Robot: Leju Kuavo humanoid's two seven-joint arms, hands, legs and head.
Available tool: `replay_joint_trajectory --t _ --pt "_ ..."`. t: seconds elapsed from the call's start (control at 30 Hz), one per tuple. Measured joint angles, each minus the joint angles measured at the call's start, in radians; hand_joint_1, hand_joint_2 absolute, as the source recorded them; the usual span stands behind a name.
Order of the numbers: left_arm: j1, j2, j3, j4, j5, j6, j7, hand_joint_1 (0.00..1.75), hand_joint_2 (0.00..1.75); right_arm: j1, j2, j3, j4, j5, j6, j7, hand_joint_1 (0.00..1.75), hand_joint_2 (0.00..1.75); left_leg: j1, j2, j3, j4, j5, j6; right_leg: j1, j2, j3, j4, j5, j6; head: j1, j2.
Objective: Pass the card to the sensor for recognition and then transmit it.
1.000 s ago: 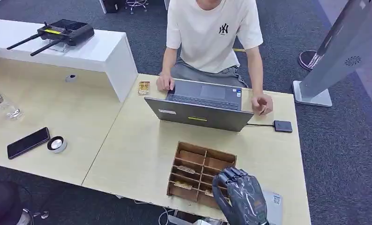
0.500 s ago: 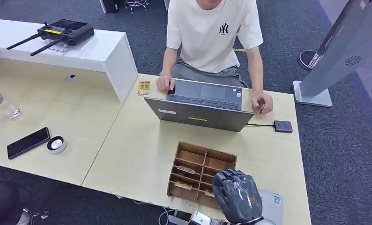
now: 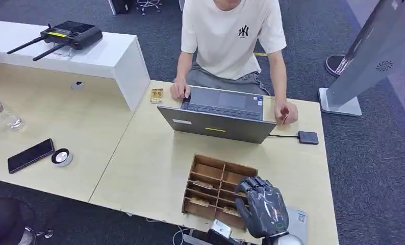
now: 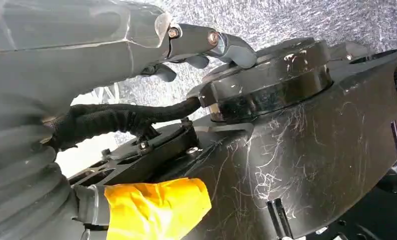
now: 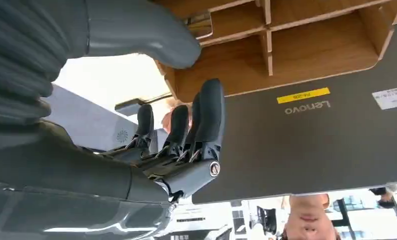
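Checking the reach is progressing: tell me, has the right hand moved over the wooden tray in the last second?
Yes. The right hand sank lower and shifted slightly away from the robot, over the wooden tray's right compartments.

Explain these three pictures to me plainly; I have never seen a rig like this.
They come from a humanoid robot. One picture looks down from its head; the other two come from cameras at its wrists, so they appear turned. The right robot hand hovers open over a wooden divided tray holding cards, gripping nothing. Behind the tray, a person works on a laptop wired to a small black sensor. The left robot hand hangs beside the robot's body, holding nothing.
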Motion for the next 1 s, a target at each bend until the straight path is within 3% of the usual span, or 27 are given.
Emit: replay_joint_trajectory --t 0.13,0.2,0.27,0.33,0.57,0.77,1.0 --pt "0.000 0.000 0.000 0.000 -0.012 0.000 0.007 0.00 1.75 -0.003 0.000 -0.003 0.000 0.006 0.000 0.013 1.12 1.75 0.000 0.000 0.000 0.000 0.000 0.000 0.000 0.000 0.000 0.000 0.000 0.000 0.000 0.000" --pt "-0.001 0.000 0.000 0.000 -0.016 0.000 0.013 0.00 1.75 -0.004 0.000 -0.005 0.000 0.012 0.002 0.019 1.05 1.75 0.000 0.000 0.000 0.000 0.000 0.000 0.000 0.000 0.000 0.000 0.000 0.000 0.000 0.000" --pt "-0.001 0.000 0.000 0.000 -0.020 0.000 0.018 0.00 1.75 -0.004 0.000 -0.006 0.000 0.015 0.003 0.021 0.82 1.75 0.000 0.000 0.000 0.000 0.000 0.000 0.000 0.000 0.000 0.000 0.000 0.000 0.000 0.000" --pt "-0.002 0.000 0.000 0.000 -0.023 0.000 0.021 0.00 1.75 -0.005 0.000 -0.006 0.000 0.016 0.005 0.021 0.75 1.75 0.000 0.000 0.000 0.000 0.000 0.000 0.000 0.000 0.000 0.000 0.000 0.000 0.000 0.000" --pt "-0.005 0.000 0.000 -0.001 -0.029 0.000 0.035 0.00 1.75 -0.013 0.000 -0.006 0.001 0.023 0.021 0.021 0.65 1.75 0.000 0.000 0.000 0.000 0.000 0.000 0.000 0.000 0.000 0.000 0.000 0.000 0.000 0.000" --pt "-0.007 0.007 0.000 -0.013 -0.047 0.000 0.064 0.00 1.75 -0.022 0.000 -0.006 0.003 0.023 0.036 0.021 0.73 1.75 0.000 0.000 0.000 0.000 0.000 0.000 0.000 0.000 0.000 0.000 0.000 0.000 0.000 0.000" --pt "-0.007 0.012 0.000 -0.024 -0.057 0.000 0.074 0.00 1.75 -0.028 0.002 -0.006 0.004 0.020 0.048 0.021 0.70 1.75 0.000 0.000 0.000 0.000 0.000 0.000 0.000 0.000 0.000 0.000 0.000 0.000 0.000 0.000"
